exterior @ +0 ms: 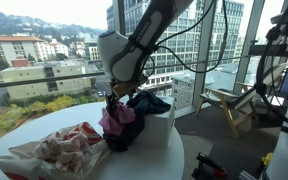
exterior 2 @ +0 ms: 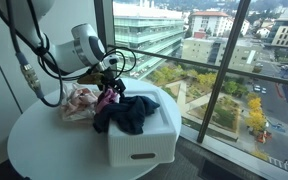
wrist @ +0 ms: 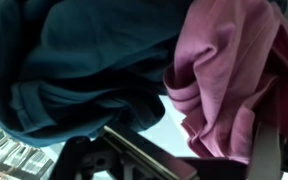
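Garment, pink crumpled fabric (exterior: 117,120): hangs over the basket edge, directly beneath gripper (exterior: 114,96), whose jaws stand spread, gripping nothing. Garment, dark blue fabric (exterior 2: 131,113): heaped just beside, touching the pink one. Basket, white slotted plastic (exterior 2: 144,148): under both. Cloth pile, pale patterned (exterior: 69,147): farther off, on round white table (exterior 2: 39,150).

A rumpled dark teal fabric garment (wrist: 74,60) fills the upper left. A crumpled pink cloth (wrist: 229,75) hangs touching it on the right. Below them, the gripper (wrist: 189,140) shows dark fingers (wrist: 134,148) spread apart against pale brightness. Blurred buildings (wrist: 9,155) occupy the lower left corner.
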You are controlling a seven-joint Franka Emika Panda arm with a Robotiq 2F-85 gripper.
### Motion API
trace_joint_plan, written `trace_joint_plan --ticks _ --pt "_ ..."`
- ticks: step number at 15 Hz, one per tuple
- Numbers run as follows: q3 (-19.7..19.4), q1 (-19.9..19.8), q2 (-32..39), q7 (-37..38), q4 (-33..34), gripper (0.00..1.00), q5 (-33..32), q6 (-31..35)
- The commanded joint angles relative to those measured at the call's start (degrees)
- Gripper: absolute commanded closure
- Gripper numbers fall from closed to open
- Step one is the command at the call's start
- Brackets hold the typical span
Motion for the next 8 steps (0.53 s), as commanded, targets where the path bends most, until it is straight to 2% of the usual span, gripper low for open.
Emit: trace_joint_plan --ticks 1,2,3,4,6,8 --pt "8.17 -5.39 -0.94 -11.57 -0.46 0.00 16.17 0.12" --pt "8.66 -4.97 -0.98 -15.29 0.03 0.00 21.06 -0.12" --pt "4.48 -0.09 -0.95 -18.03 0.56 0.00 24.90 -1.20" --pt "4.49 0.52 -0.90 -19.70 0.83 0.00 27.08 -1.91" --pt "3.34 2.63 -0.96 -21.83 0.83 0.00 28.19 -2.44" --pt "1.43 4.58 -0.39 -21.52 0.32 0.00 25.24 -3.12"
